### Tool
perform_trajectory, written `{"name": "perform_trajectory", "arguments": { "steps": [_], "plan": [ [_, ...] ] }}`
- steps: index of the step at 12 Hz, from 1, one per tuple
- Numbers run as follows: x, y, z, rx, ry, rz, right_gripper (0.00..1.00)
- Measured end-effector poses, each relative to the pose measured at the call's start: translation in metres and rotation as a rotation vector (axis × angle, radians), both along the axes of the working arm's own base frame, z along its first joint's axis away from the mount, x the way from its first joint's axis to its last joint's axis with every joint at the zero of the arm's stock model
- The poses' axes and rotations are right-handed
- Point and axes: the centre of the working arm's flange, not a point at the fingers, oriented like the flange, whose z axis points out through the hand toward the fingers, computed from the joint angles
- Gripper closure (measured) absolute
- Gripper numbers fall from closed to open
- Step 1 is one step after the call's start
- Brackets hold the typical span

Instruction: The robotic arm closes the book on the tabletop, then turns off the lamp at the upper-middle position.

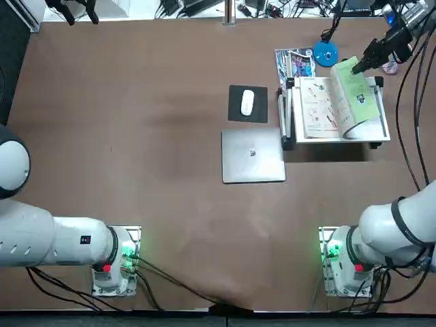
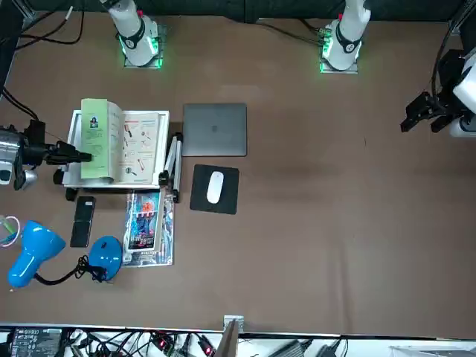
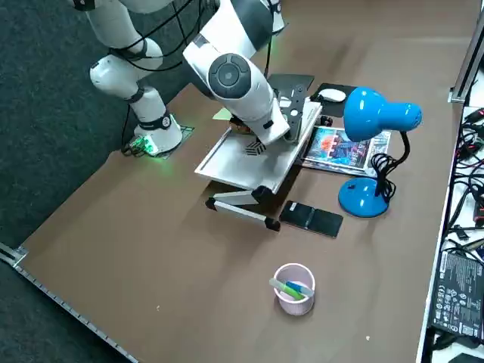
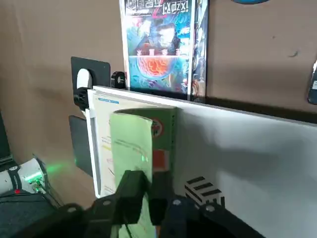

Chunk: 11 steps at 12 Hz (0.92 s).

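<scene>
Right arm: the white robotic arm (image 3: 242,72) rises from its base at the table's (image 1: 170,225) near edge and bends over the white raised stand (image 1: 379,133); in the top view its middle runs out past the right edge.
Right gripper: the black gripper (image 2: 88,157) reaches in sideways at the free edge of the raised green cover.
Jaws: closed on the book's cover, its green sheet between the tips.
Book: open on the stand (image 2: 94,175), one illustrated white page lying flat, the green-covered side (image 1: 354,99) lifted and curving.
Lamp: beyond the stand, blue disc base (image 1: 325,54) resting on the table, near the glossy booklet (image 2: 145,221).
Front view against top view: the front shows the whole blue lampshade (image 2: 39,251) and the black phone (image 2: 82,222); from above, the arm covers much of that corner.
Right side view: a cup of pens (image 3: 294,290) shows whole, but the arm hides most of the book, and the jaws seem to be behind it.
Wrist view: bare white stand surface beside the green cover.
</scene>
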Motion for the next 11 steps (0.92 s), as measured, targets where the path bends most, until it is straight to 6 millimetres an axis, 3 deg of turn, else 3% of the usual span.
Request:
{"name": "perform_trajectory", "arguments": {
  "steps": [3, 6, 11],
  "plan": [
    [0.003, 0.012, 0.0, -0.008, 0.002, 0.024, 0.94],
    [0.009, 0.03, 0.011, -0.089, 0.011, 0.077, 0.94],
    [0.016, 0.088, 0.049, -0.287, 0.016, 0.187, 0.94]
  ]
}}
